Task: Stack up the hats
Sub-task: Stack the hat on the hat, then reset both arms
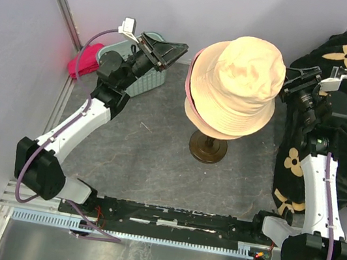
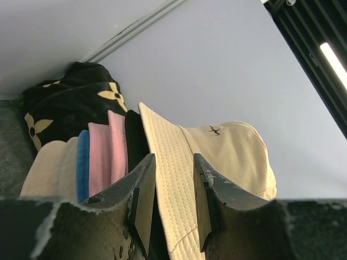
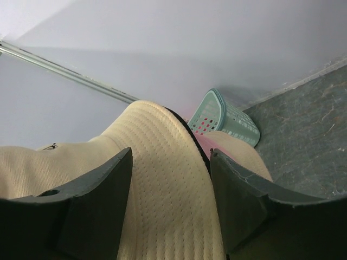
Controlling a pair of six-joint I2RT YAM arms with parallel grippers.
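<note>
Left of hats [image 1: 236,87], basket [image 1: 147,81] (contents unclear)

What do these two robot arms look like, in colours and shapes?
The left arm and the right arm match: smooth white shells between chunky black joint housings. A thin purple cable runs along each. The wrists are black, each topped by a small white fitting, and end in two dark, wedge-shaped jaws with scuffed edges.

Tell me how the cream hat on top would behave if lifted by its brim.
Probably floppy: the cream hat is stitched fabric, its brim curving loosely over the pink hat beneath. Likely light for its size, being thin cloth. A sideways push might tip everything: the stack sits on a small-based stand.
</note>
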